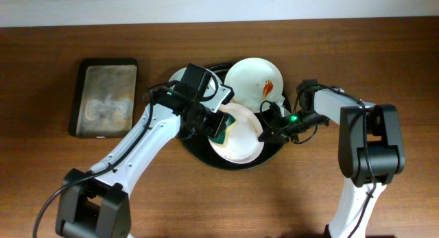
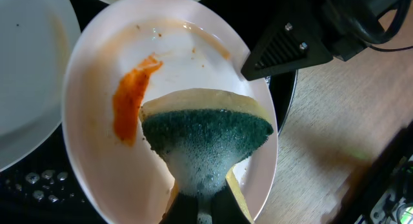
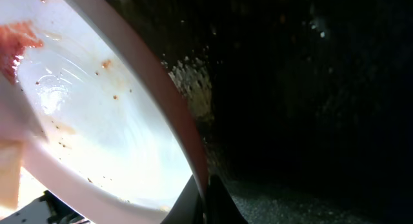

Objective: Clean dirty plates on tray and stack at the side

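Observation:
Three plates lie on the round black tray (image 1: 232, 167). The front plate (image 1: 240, 143) carries an orange sauce streak in the left wrist view (image 2: 187, 62). My left gripper (image 1: 218, 128) (image 2: 203, 203) is shut on a foamy green-yellow sponge (image 2: 206, 137) that is held above this plate. At that plate's right rim, my right gripper (image 1: 264, 134) (image 3: 205, 201) is shut on the edge, one finger on each side of it. Behind it, a second plate (image 1: 252, 80) has a red smear. The left arm partly hides the third plate (image 1: 178, 78).
A smaller rectangular black tray (image 1: 106, 97) with wet residue sits on the wooden table left of the round tray. Water drops speckle the round tray's floor (image 2: 39, 185). Both arms reach in from the table's front edge.

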